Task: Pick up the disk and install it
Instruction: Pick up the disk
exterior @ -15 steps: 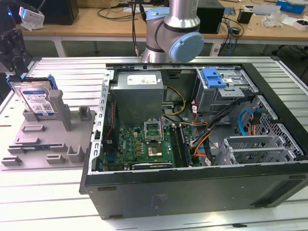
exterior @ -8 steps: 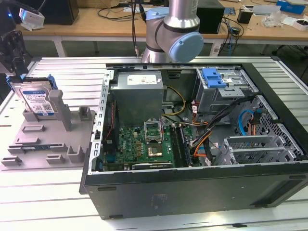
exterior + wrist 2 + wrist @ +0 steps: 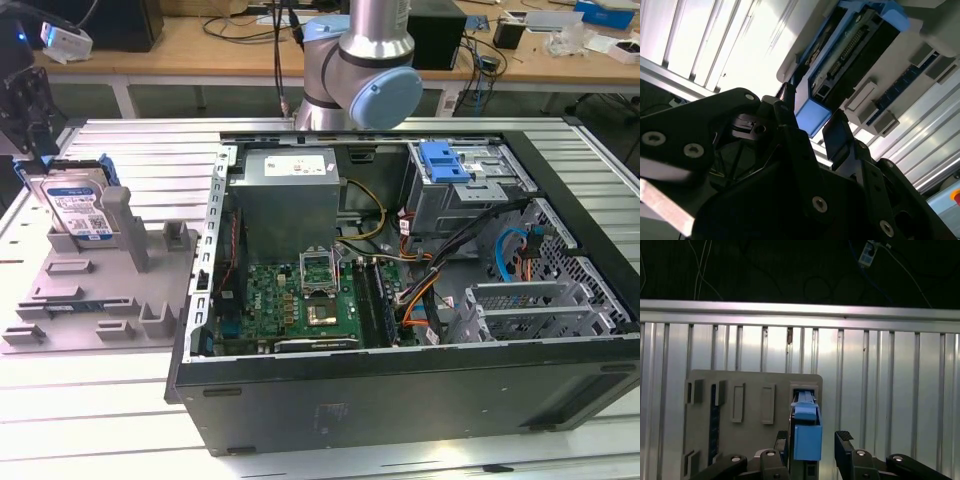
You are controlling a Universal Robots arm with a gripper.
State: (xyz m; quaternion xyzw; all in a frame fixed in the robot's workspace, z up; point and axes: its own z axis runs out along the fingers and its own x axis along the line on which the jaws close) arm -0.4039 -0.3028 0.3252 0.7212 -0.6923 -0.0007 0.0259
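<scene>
Disk [image 3: 78,208]: flat silver rect., white-blue label, blue plastic frame. Stands on edge in slot of matte grey blocky holder [image 3: 120,300] on ribbed aluminium table [image 3: 140,150], beside open black PC case [image 3: 400,400]. Gripper [image 3: 812,439] sits over disk's upper end; black fingers [image 3: 842,440] spread apart, straddling blue frame, gap visible at one finger.

The exterior view's left edge cuts off part of my gripper [image 3: 36,142], and the grey holder [image 3: 110,300] hides the lower part of the disk [image 3: 82,205]. In the first wrist view the picture's edge cuts the disk short between my fingers [image 3: 843,441], and I cannot tell whether either touches its blue bracket [image 3: 807,442].
</scene>
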